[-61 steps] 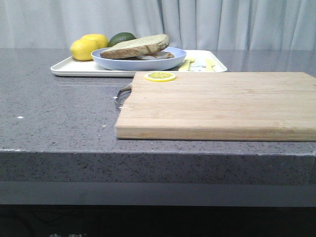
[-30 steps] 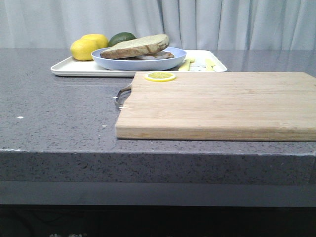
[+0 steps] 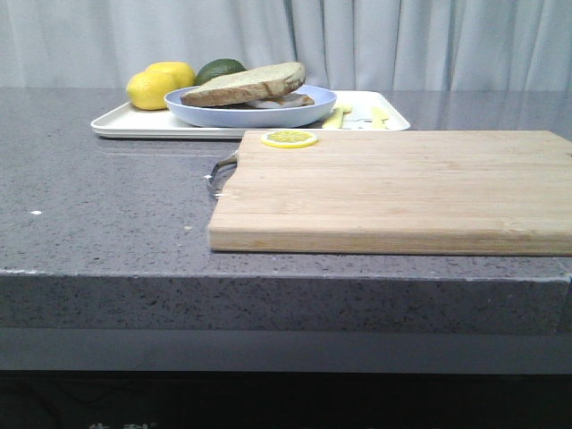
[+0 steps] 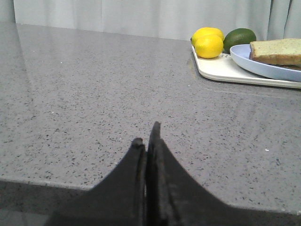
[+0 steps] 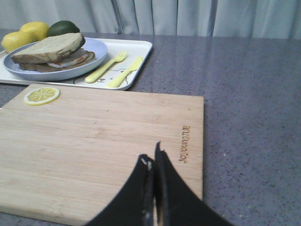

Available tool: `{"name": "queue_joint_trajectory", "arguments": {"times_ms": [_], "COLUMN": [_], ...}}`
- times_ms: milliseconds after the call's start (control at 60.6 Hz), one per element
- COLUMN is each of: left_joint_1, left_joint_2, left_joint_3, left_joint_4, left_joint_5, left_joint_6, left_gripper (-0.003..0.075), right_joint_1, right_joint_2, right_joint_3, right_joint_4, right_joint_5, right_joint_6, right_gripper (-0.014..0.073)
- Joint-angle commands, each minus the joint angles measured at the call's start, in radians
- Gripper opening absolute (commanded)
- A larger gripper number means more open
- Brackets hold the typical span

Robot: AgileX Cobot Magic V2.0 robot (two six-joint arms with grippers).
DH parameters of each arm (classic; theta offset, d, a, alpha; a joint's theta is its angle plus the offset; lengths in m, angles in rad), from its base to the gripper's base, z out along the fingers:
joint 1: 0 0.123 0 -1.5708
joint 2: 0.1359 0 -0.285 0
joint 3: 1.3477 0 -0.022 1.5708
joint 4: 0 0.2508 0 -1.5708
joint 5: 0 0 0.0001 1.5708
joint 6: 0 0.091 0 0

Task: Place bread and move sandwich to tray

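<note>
- Far left on the grey counter (image 3: pixel 98 197): left gripper (image 4: pixel 148 136), fingers pressed together on nothing, low over bare stone, well apart from the tray.
- At the back left, on the white tray (image 3: pixel 125 122): two lemons (image 3: pixel 159 85) and an avocado (image 3: pixel 220 69) clustered at its left end, just beside the plate.
- Mid-tray: pale blue plate (image 3: pixel 268 114) carrying the sandwich (image 5: pixel 54 55) — bread (image 3: pixel 248 83) on top, tilted, its crust end raised; egg white and an orange trace showing between the slices in the right wrist view.
- Right part of the tray: yellow fork (image 5: pixel 106 67) and yellow knife (image 5: pixel 125 72) side by side, just beside the plate, over a faint cartoon print.
- Nearer the camera, touching none of the food on the tray: wooden board (image 3: pixel 393 188) with a metal handle (image 3: pixel 220 172) on its left edge, its far edge close to the tray.
- On the board's far left corner: a lemon slice (image 3: pixel 290 138), lying flat.
- Over the board's near edge: right gripper (image 5: pixel 153 162) — fingers closed tight, holding nothing; burnt-in lettering (image 5: pixel 186 143) on the wood near it, too small to read surely.
- Behind everything: a pale curtain (image 3: pixel 375 40).
</note>
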Motion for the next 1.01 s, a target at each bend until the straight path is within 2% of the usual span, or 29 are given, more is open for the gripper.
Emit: {"name": "queue_joint_trajectory", "arguments": {"times_ms": [0, 330, 396, 495, 990], "left_joint_1": [0.000, 0.000, 0.000, 0.000, 0.000], "left_joint_2": [-0.024, -0.024, -0.022, -0.022, -0.022], "left_joint_3": [0.011, 0.011, 0.011, 0.011, 0.011], "left_joint_4": [-0.008, -0.008, -0.008, -0.008, -0.008], "left_joint_5": [-0.092, -0.092, -0.094, -0.096, -0.096], "left_joint_6": [-0.006, -0.006, -0.006, -0.006, -0.006], "left_gripper": [-0.0019, -0.0019, -0.0019, -0.0019, -0.0019], "right_joint_1": [-0.005, -0.026, -0.027, -0.028, -0.028], "right_joint_2": [-0.029, -0.343, -0.334, -0.334, -0.334], "right_joint_3": [0.029, 0.280, 0.312, 0.309, 0.309], "right_joint_4": [-0.042, -0.054, -0.034, -0.001, -0.001], "right_joint_5": [-0.136, -0.098, -0.122, -0.071, -0.048], "right_joint_6": [-0.005, -0.005, -0.005, -0.005, -0.005], "right_gripper": [-0.0074, -0.0074, -0.0074, -0.0074, -0.0074]}}
